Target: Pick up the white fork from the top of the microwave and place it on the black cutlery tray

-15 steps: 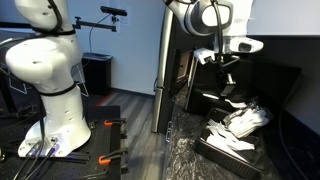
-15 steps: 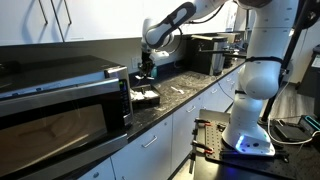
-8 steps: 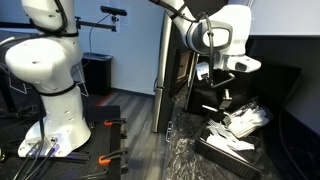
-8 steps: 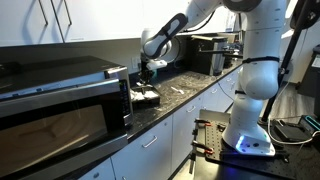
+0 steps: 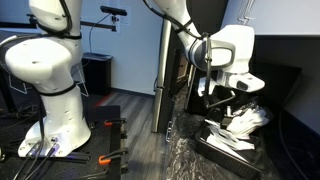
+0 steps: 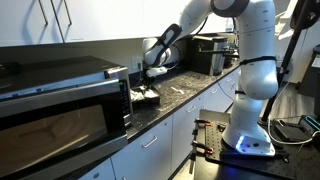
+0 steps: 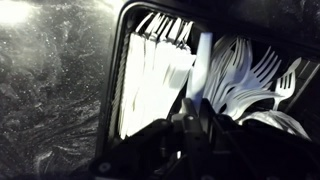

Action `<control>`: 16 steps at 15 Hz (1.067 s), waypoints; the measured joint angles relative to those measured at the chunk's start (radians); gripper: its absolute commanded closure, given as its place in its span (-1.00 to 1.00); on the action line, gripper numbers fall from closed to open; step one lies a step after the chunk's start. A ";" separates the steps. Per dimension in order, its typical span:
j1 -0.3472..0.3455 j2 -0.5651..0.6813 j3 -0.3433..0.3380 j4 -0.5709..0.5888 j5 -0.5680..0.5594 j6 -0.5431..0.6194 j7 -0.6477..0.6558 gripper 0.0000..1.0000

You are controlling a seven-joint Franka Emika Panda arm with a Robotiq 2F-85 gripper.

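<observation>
Currently, the end effector (image 7: 197, 122) is clamped on the white fork (image 7: 203, 58) above the black cutlery tray (image 7: 119, 80) on the counter (image 7: 50, 90). Heaped white cutlery (image 7: 250, 75) fills the compartments beneath the fork. The microwave (image 6: 60, 105) stands just beside the tray.

The white fork (image 7: 204, 62) (slim, plastic) hangs above the black cutlery tray (image 7: 116, 85), off the microwave (image 6: 60, 100)

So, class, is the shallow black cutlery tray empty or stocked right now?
Stocked. The wrist view shows the shallow black cutlery tray holding rows of white plastic utensils in one compartment and heaped white forks in the next.
</observation>
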 measured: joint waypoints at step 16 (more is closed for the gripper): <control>0.043 0.208 -0.019 0.203 0.001 -0.002 0.147 0.95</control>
